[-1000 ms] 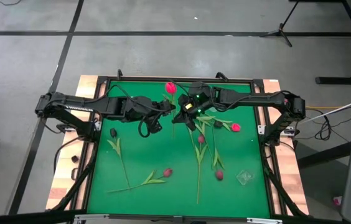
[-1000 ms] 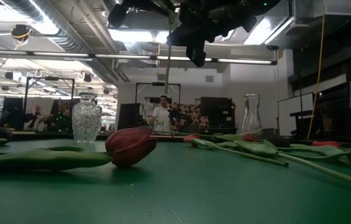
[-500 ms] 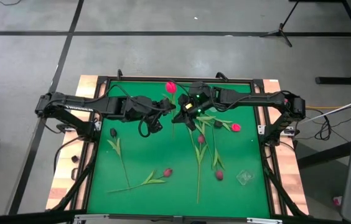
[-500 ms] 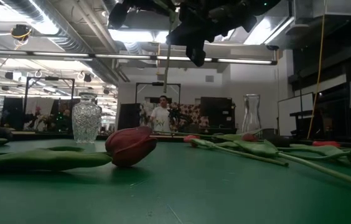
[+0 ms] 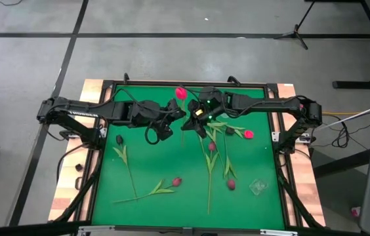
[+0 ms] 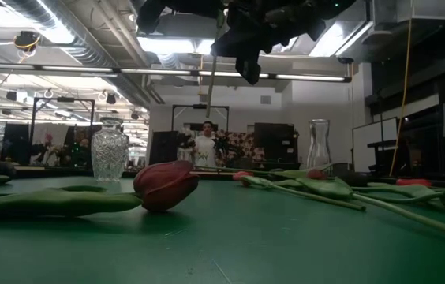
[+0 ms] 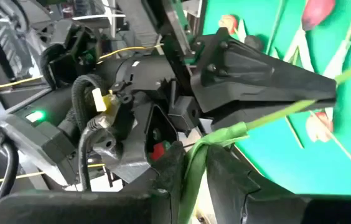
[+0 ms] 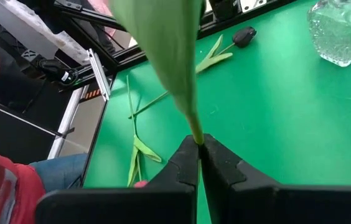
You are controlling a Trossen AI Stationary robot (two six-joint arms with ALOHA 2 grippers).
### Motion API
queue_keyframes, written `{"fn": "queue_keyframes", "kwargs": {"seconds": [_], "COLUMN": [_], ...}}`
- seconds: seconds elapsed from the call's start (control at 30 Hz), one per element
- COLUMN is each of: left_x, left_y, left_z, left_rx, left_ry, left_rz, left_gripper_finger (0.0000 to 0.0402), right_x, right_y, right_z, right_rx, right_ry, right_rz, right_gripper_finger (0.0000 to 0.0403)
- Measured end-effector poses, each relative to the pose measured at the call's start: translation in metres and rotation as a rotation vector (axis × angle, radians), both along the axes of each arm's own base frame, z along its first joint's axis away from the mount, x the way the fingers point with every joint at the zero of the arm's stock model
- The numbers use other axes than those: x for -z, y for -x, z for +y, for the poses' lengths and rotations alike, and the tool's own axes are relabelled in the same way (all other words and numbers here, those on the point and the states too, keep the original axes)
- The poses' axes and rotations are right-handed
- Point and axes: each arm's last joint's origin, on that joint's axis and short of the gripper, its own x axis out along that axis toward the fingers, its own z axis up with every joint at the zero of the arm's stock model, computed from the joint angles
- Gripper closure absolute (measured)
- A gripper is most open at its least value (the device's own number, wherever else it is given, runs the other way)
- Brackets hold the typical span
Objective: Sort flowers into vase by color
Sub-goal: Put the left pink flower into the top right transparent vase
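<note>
Both grippers hold one pink-red tulip above the far middle of the table.

The right gripper [image 5: 198,118] is clenched on the tulip's stem [image 8: 195,134], its fingers pinched together around it. The left gripper [image 5: 174,113] grasps the same stem beside it. The tulip's long axis runs roughly upright, its head [image 5: 180,92] pointing up. Other tulips [image 5: 212,162] lie flat on the green mat [image 5: 145,164].
</note>
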Motion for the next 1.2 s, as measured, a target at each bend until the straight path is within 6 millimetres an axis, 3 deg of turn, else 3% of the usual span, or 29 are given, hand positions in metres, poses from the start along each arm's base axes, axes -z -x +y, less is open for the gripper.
{"fn": "queue_keyframes", "kwargs": {"seconds": [0.63,1.03,1.2], "left_x": [0.001,0.000,-0.001], "left_y": [0.001,0.002,0.004], "left_z": [-0.001,0.000,-0.004], "left_rx": [-0.070,-0.228,-0.357], "left_ry": [-0.049,0.014,0.103], "left_rz": [0.014,-0.055,-0.144], "left_gripper_finger": [0.0332,0.0220,0.0208], "right_x": [0.000,0.000,-0.004], "right_y": [0.000,0.000,0.003], "right_z": [-0.001,-0.004,-0.028], "right_rx": [0.011,0.058,0.099], "right_ry": [0.005,0.032,0.032], "right_rz": [0.000,0.004,-0.046], "right_gripper_finger": [0.0393,0.0393,0.0393]}}
